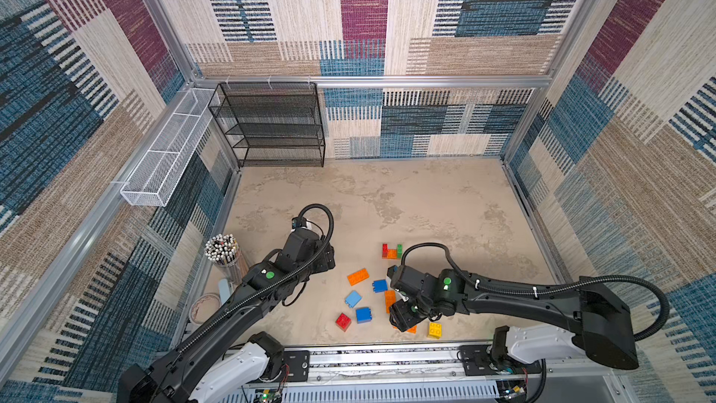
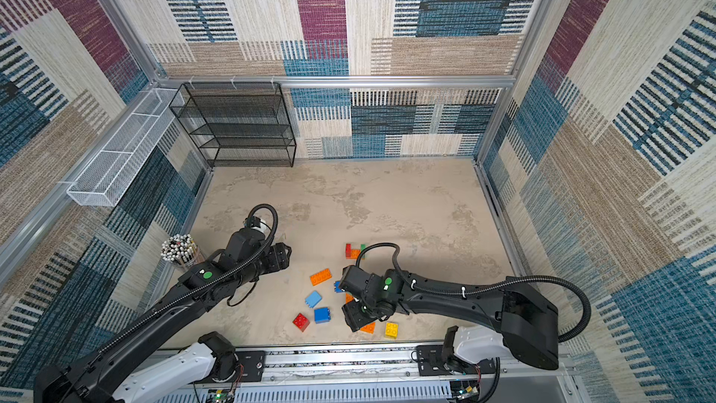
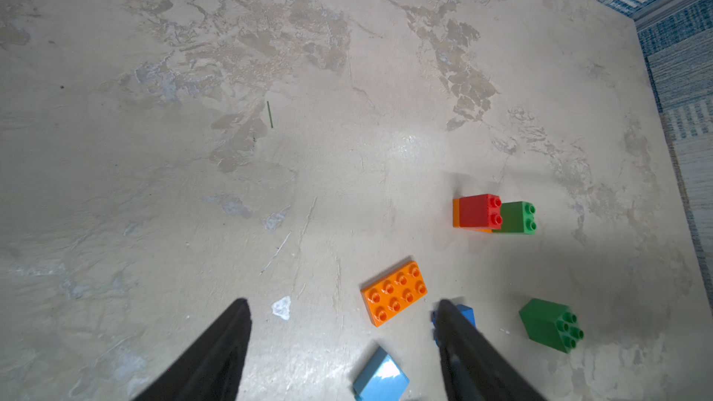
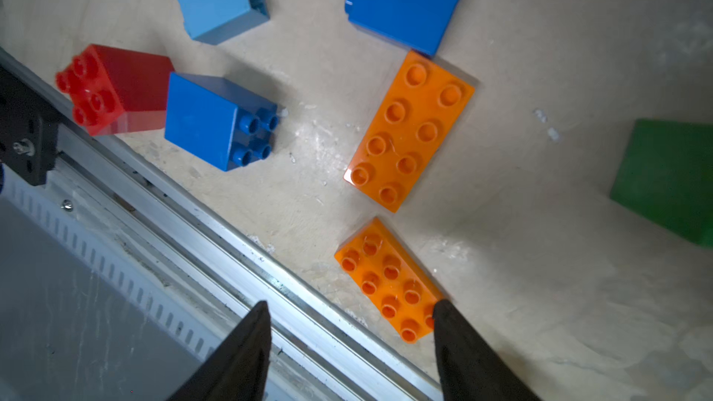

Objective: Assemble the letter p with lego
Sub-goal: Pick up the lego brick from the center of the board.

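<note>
- Both my hands are empty. The left gripper (image 3: pixel 343 302) has its fingers spread with a light blue brick on the table (image 3: pixel 154 148) below seen between them. The right gripper (image 4: pixel 351 302) is spread too, with one tip by the corner of an orange brick (image 4: pixel 389 283), not clamped on it.
- The lego lies as follows. That orange brick is just beside the front rail (image 4: pixel 193 233). A second orange brick (image 4: pixel 411 131) is a little farther from the rail. The red brick (image 4: pixel 115 86), blue brick (image 4: pixel 216 117) and yellow brick (image 1: pixel 434 330) lie loose near the rail.
- The started piece (image 1: pixel 391 250), red and green on an orange base, stands farthest from the rail.
- My judgement is that this is early in the build and I am choosing the next brick for the P.
- For the next move I would drop the right hand, straddle the rail-side orange brick across its short width, and close. There is little room on the rail side.
- I can read no brand, label or lettering; the stud marks are too small.
</note>
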Controlling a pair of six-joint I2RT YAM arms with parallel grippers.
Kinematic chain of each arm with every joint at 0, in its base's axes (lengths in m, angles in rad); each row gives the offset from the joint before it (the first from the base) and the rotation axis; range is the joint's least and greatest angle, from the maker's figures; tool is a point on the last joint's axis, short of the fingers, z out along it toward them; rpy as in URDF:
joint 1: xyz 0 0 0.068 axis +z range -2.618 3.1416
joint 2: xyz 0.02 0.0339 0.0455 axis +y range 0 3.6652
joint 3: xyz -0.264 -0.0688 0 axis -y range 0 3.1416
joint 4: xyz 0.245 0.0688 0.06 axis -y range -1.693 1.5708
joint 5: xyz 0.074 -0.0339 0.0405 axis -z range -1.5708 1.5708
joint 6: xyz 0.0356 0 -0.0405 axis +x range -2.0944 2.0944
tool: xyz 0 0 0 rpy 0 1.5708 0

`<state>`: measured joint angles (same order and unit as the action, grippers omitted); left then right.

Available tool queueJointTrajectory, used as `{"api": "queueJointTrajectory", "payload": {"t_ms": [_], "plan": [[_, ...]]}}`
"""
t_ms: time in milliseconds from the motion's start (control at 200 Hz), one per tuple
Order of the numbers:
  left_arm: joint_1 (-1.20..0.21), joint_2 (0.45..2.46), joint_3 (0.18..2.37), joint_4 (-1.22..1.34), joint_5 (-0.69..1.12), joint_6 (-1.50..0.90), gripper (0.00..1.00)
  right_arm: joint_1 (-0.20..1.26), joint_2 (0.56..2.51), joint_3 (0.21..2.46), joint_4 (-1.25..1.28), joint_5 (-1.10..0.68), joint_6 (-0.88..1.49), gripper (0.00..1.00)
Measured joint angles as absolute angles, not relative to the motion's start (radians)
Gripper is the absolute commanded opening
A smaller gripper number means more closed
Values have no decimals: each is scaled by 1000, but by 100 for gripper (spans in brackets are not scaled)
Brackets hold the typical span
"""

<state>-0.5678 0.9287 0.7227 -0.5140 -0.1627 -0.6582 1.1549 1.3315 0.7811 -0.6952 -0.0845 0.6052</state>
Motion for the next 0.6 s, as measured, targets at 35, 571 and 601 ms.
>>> {"api": "queueJointTrajectory", "payload": {"t_ms": [35, 571, 601], "plan": [[-560, 926, 718, -515, -153, -658, 80, 1166, 1338, 771, -691, -70, 609, 65], [-517, 916, 694, -519, -125, -651, 98, 1243, 1444, 729, -661, 2, 620, 51], [-516, 916, 693, -519, -125, -651, 98, 1244, 1448, 730, -664, 7, 620, 48]]}}
